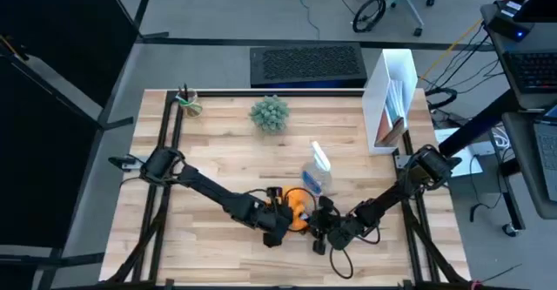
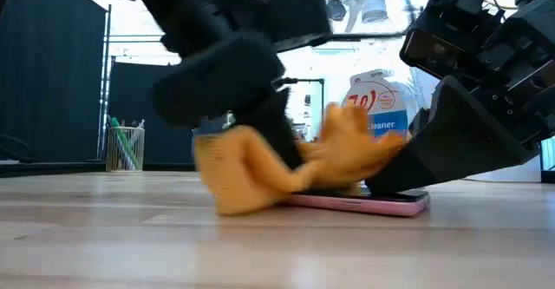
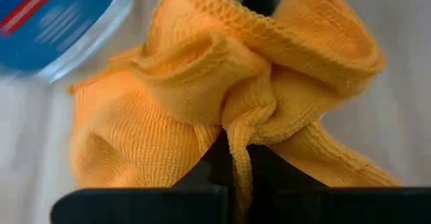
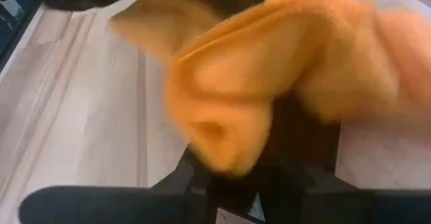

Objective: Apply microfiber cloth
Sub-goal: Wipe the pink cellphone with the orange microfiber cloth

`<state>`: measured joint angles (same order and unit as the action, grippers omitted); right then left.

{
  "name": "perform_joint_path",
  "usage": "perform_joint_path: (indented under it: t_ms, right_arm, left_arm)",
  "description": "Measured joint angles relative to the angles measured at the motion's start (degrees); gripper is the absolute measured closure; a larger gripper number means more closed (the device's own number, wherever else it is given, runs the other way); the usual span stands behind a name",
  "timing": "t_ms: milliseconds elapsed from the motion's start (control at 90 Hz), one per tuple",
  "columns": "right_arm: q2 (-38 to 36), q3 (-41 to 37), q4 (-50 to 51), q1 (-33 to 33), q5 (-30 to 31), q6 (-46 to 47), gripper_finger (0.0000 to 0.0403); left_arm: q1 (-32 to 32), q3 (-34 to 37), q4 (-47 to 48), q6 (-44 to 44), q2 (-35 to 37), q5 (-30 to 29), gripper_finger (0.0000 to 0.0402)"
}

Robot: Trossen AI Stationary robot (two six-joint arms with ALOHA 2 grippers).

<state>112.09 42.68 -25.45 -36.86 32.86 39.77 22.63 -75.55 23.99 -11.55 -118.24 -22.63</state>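
Orange microfiber cloth (image 1: 298, 209) sits bunched at lower centre of the high view, clenched in my left claw (image 1: 280, 223) and draped over a pink-edged smartphone (image 2: 364, 202) on the wooden tabletop (image 1: 226, 151). Right of it, my right claw (image 1: 324, 234) meets the phone; its grip I cannot tell. A spray bottle (image 1: 316, 175) stands just behind.

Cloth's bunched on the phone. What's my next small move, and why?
Probably drag the left tool slowly along the phone, keeping the cloth pressed down. The microfiber cloth is pinched in that tool and crumpled over the phone's near end, while the right tool sits at the phone's other end, apparently steadying it.
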Motion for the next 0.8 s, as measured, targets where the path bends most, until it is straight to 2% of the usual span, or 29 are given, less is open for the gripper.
perform_joint_path:
  t_ms: [167,278,333,467,522,622,800]
  right_arm:
    - [0.0,0.0,-0.01,0.0,0.01,0.01,0.0337]
    - [0.0,0.0,-0.04,0.0,0.02,0.01,0.0337]
    - [0.0,0.0,-0.04,0.0,0.04,0.0,0.0337]
    - [0.0,0.0,-0.06,0.0,0.05,0.02,0.0337]
    - [0.0,0.0,-0.06,0.0,0.03,0.02,0.0337]
    - [0.0,-0.02,-0.11,0.0,0.03,0.02,0.0337]
    - [0.0,-0.02,-0.15,0.0,0.01,0.04,0.0337]
  left_arm:
    - [-0.17,0.66,15.34,-0.18,2.0,-4.5,0.0401]
    - [-0.15,0.76,17.34,-2.22,4.67,-6.14,0.0401]
    - [-0.13,0.42,13.52,-3.87,6.88,-7.04,0.0401]
    - [0.27,0.02,-3.09,-3.97,11.13,-6.99,0.0401]
    - [0.4,-0.1,-10.28,-2.46,11.07,-4.36,0.0401]
    - [0.49,-0.04,-17.3,-1.56,8.8,1.44,0.0401]
    - [0.31,0.0,-16.55,-1.55,1.43,2.76,0.0401]
